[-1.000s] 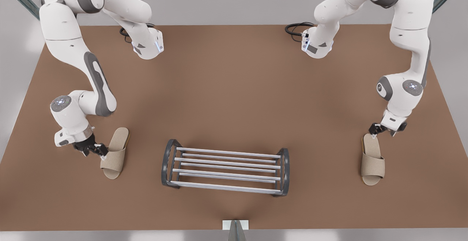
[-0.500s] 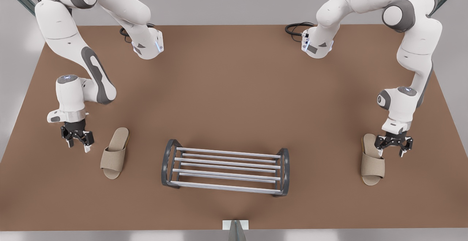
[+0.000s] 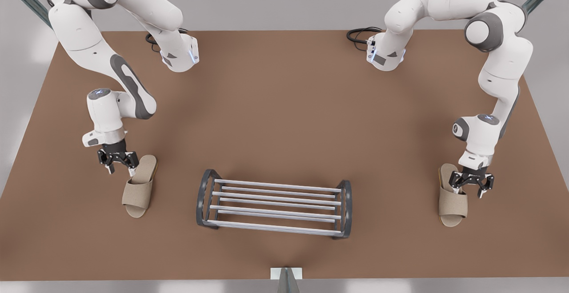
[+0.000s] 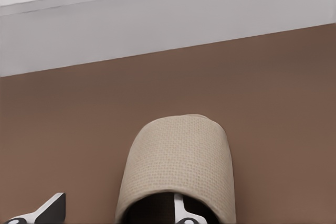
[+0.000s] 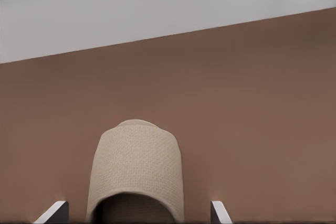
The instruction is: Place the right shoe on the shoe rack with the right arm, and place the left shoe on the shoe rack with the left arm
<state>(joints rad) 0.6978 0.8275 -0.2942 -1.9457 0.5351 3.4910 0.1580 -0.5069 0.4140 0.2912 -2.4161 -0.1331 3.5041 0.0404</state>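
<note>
Standing at lower centre of the brown bench [image 3: 284, 106], the shoe rack [image 3: 273, 208]; lying flat at lower left, the right shoe [image 3: 138, 188], and at lower right, the left shoe [image 3: 452, 202]; hovering by each heel, the right gripper [image 3: 118, 164] and left gripper [image 3: 471, 185], fingers [image 5: 55, 211] released and gripping nothing

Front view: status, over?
Left gripper open over left shoe; right gripper open by right shoe heel. Both shoes on table. Path to shoe rack open.
</note>
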